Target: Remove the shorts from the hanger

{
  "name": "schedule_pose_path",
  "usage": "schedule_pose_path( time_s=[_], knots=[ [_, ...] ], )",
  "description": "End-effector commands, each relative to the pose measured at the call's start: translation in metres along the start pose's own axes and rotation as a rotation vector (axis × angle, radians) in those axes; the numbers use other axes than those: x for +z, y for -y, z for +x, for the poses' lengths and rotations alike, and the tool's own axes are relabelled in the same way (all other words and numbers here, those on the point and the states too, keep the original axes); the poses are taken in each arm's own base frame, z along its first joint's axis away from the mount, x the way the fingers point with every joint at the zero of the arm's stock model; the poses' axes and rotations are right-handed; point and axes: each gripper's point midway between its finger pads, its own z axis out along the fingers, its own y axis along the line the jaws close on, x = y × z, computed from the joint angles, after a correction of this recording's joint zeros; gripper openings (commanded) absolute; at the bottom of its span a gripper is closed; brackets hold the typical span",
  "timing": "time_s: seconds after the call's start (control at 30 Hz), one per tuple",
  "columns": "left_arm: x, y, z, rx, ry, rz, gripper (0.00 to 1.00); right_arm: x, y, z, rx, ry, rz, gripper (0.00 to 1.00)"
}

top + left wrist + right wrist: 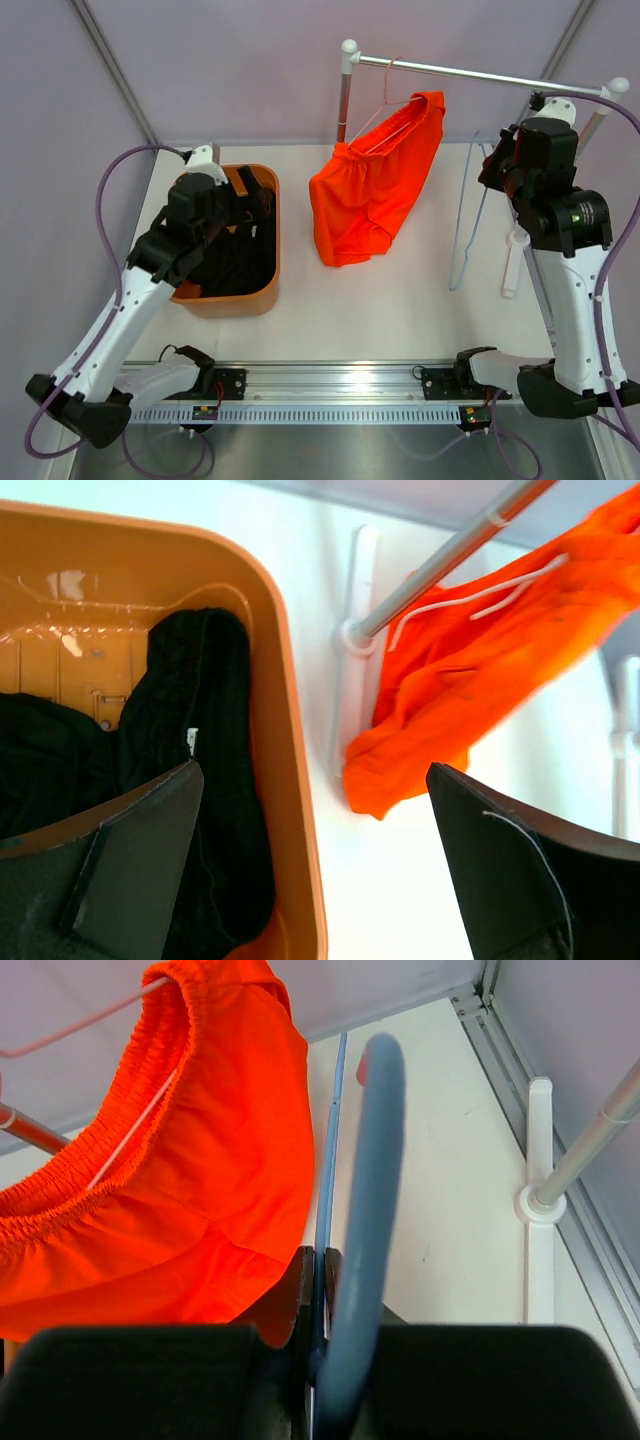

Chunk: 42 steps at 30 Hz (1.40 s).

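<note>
The orange-red shorts (370, 200) are hanging from the clothes rail (480, 72) on a pale pink wire hanger (387, 92), near the rail's left end. The elastic waistband is sitting over the hanger's arms and the legs are drooping down at a slant below the rail. The black shorts (235, 265) are lying off any hanger, crumpled inside an orange plastic bin (230, 300) that is standing well to the left of the rail.

The left gripper (313, 770) is hovering above that bin, left of the rail, with its fingers spread wide and nothing between them. In its wrist view one finger is showing over the black fabric and the other over bare table.

The right gripper (318, 1310) is hanging under the rail's right end, its fingers closed tight around a light blue plastic hanger (370, 1190) with no garment on it. The blue hanger is dangling below the gripper, to the right of the orange-red shorts and apart from them.
</note>
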Motion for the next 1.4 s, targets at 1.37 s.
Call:
schedule_pose_path(
  time_s=[1.37],
  knots=[
    [-0.05,-0.005,0.071,0.221,-0.114,0.242,0.99,0.1,-0.008,-0.066,-0.065,-0.019,-0.146,0.0]
  ],
)
